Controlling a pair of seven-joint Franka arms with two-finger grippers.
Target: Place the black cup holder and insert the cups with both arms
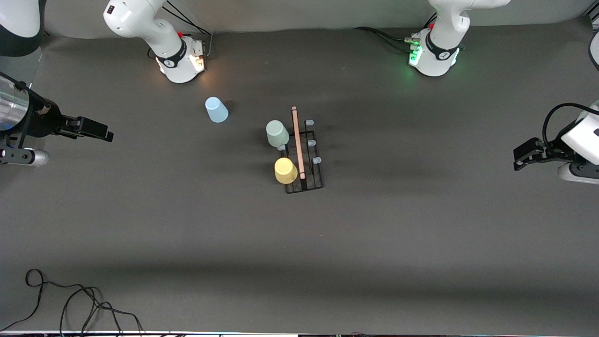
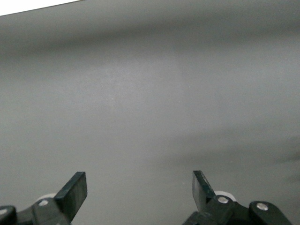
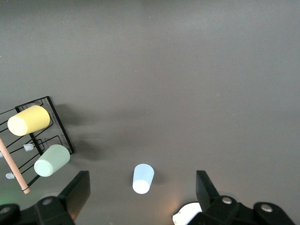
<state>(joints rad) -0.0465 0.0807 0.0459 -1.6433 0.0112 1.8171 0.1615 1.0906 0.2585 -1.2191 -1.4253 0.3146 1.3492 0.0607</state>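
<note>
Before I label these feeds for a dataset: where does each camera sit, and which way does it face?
Front view: high across the table, facing both arms' bases; black cup holder at centre, open right pincer.
Left wrist view: on the left wrist, facing bare table; open left pincer shows.
Right wrist view: on the right wrist, looking down.
Shared, front and right wrist: holder, yellow cup, grey-green cup, blue cup.

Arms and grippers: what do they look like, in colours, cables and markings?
Both arms are glossy white with dark joint bands. The left arm has a green-lit base with black cables; the right arm has a warm-lit base. The left gripper and right gripper are black, with flat fingers.
</note>
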